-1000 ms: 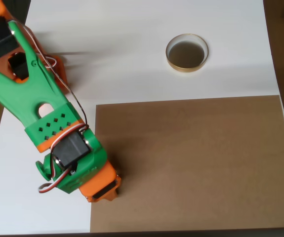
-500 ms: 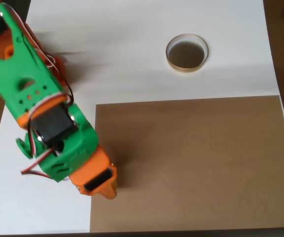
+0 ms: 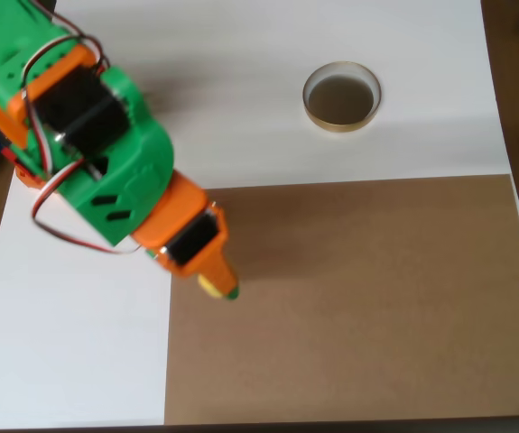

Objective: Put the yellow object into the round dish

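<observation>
In the overhead view my green and orange arm reaches in from the upper left. Its gripper (image 3: 218, 285) points down and to the right over the left edge of the brown board. The yellow object (image 3: 208, 287) shows as a small yellow patch at the fingertips, held between the orange finger and a green tip. The gripper is shut on it. The round dish (image 3: 341, 96) with its tan rim and dark inside stands on the white table at the upper right, well apart from the gripper.
A large brown board (image 3: 358, 298) covers the lower right of the white table (image 3: 69, 361). The table's right edge runs near the dish, with a darker floor beyond it.
The arm has swung up and to the right, away from the lower left. The yellow object, hidden under the gripper before, now shows at the fingertips.
</observation>
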You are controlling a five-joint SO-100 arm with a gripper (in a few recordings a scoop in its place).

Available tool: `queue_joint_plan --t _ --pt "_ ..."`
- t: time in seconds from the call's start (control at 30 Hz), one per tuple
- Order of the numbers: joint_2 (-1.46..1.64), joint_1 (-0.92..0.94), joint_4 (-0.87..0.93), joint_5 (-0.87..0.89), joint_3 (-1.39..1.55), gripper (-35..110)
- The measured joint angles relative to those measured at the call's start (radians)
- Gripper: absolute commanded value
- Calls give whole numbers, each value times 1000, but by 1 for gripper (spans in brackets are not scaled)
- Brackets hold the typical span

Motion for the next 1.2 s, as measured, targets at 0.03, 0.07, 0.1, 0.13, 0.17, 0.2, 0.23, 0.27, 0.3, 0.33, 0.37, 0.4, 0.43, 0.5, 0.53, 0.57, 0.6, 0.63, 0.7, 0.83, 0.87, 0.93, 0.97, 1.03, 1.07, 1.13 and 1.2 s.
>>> queue_joint_plan --t 0.03,0.07,0.1,0.13,0.17,0.2,0.23,0.27,0.3,0.33,0.37,0.4,0.43,0.5,0.53,0.57,0.6,0.63,0.7,0.83,0.87,0.93,0.97,1.03,1.07,1.13,1.2 --pt "2 -18 14 3 -5 0" --pt "3 -32 25 3 -12 0" --pt "3 -44 35 5 -20 0" --pt "3 -64 43 12 -29 0" --pt "3 -86 54 17 -37 0" --pt "3 -112 61 17 -46 0" --pt "3 -137 74 17 -55 0" --pt "3 -153 80 17 -64 0" --pt "3 -169 84 18 -71 0" --pt "3 -190 94 20 -75 0" --pt "3 -212 100 20 -80 0" --pt "3 -236 103 20 -86 0" --pt "3 -258 104 20 -91 0" --pt "3 -293 104 20 -94 0" --pt "3 -308 110 20 -98 0" --pt "3 -324 117 20 -104 0" --pt "3 -341 120 20 -109 0" --pt "3 -362 123 20 -110 0" --pt "3 -399 123 20 -110 0" --pt "0 -446 123 20 -123 0" --pt "-2 -460 123 20 -126 0" --pt "-25 -488 123 20 -140 0" --pt "-41 -502 123 20 -144 0" --pt "-74 -529 123 20 -155 0" --pt "-84 -541 123 20 -161 0" --pt "-110 -574 127 20 -178 0" --pt "-130 -617 137 20 -192 0"
